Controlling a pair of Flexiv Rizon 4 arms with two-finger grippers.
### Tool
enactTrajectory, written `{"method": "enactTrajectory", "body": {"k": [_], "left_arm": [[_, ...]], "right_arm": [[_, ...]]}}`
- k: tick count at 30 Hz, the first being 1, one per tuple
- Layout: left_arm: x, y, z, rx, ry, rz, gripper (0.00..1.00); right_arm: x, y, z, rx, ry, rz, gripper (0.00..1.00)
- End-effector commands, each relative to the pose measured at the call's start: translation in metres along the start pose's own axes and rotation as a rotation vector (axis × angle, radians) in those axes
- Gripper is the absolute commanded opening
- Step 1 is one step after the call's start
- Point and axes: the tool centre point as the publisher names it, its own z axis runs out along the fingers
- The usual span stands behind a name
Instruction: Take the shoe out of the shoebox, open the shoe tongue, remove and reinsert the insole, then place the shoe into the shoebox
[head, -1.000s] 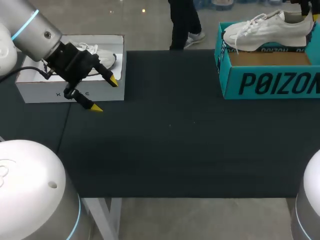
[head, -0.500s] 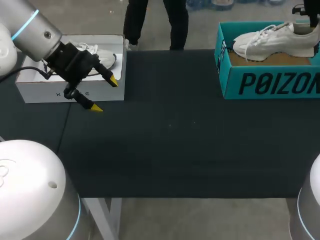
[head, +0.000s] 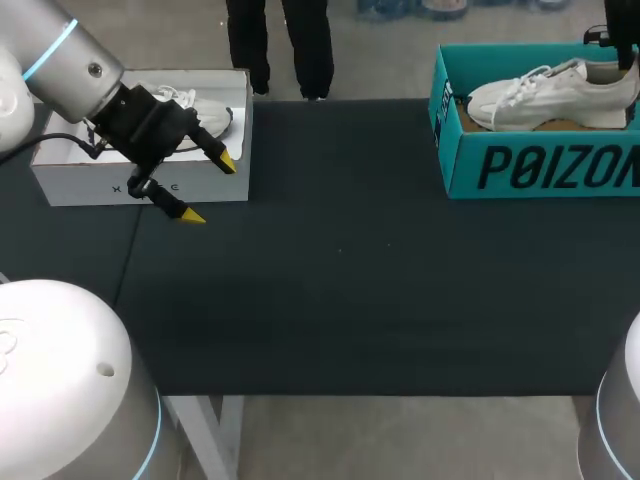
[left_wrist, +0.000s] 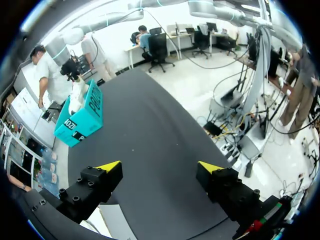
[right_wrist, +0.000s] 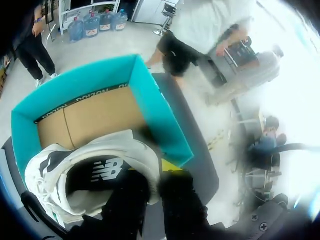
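Since the earlier frame the white shoe (head: 545, 92) has sunk lower into the teal shoebox (head: 520, 170) at upper right; the left arm hasn't moved. Only the right wrist view shows the right gripper (right_wrist: 156, 172) clamped on the shoe's heel, one finger inside and one outside. The left gripper (head: 210, 188) is spread apart and empty, by the front of the white box (head: 70, 185) at upper left. Two boxes, two shoes: the second shoe (head: 200, 108) is in the white box. Large dark lettering on the teal side.

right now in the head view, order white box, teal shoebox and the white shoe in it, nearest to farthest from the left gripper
1. white box, just behind the left gripper, at the left.
2. teal shoebox, far across at the right.
3. white shoe, inside it, past its near wall.
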Motion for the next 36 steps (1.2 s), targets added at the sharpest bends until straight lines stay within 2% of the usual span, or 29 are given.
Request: {"method": "enactTrajectory", "body": {"k": [1,11,20,29,36], "left_arm": [[0.0,0.0,0.0,-0.003,0.002,0.0,1.0],[0.0,0.0,0.0,-0.003,0.002,0.0,1.0],[0.0,0.0,0.0,-0.003,0.002,0.0,1.0],[0.0,0.0,0.0,-0.003,0.002,0.0,1.0],[0.0,0.0,0.0,-0.003,0.002,0.0,1.0]], "right_arm": [[0.001,-0.002,0.008,0.006,0.005,-0.003,0.0],[0.001,-0.01,0.021,0.019,0.004,-0.015,0.0],[0.008,-0.007,0.032,0.022,0.002,-0.024,0.0],[0.011,-0.004,0.059,0.033,0.005,-0.029,0.0],[0.022,-0.003,0.083,0.055,0.007,-0.042,0.0]]}}
